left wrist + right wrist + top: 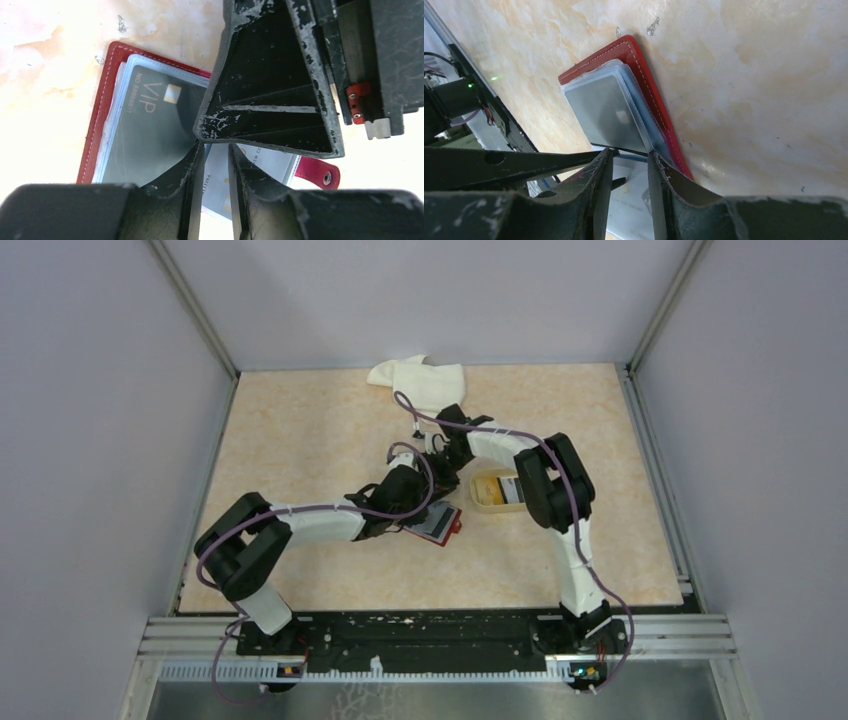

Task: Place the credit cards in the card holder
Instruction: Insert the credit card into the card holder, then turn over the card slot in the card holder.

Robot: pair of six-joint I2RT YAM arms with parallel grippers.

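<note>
Your card holder [437, 525] lies open on the tabletop [300, 430], with a dark VIP card [150, 130] in its clear sleeve and a pale card [215, 185] on its other half. Over the card holder, the left pincer [215, 147] and right pincer [629, 152] each show a narrow gap; you cannot tell whether either pinches anything. A beige tray [480, 502] sits just to the right of the card holder, and a white cloth [415, 375] lies well beyond.

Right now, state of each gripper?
Left gripper: jaws narrowly apart over the open card holder; grip cannot be told.
Right gripper: narrowly apart at its clear sleeve; cannot tell.
</note>
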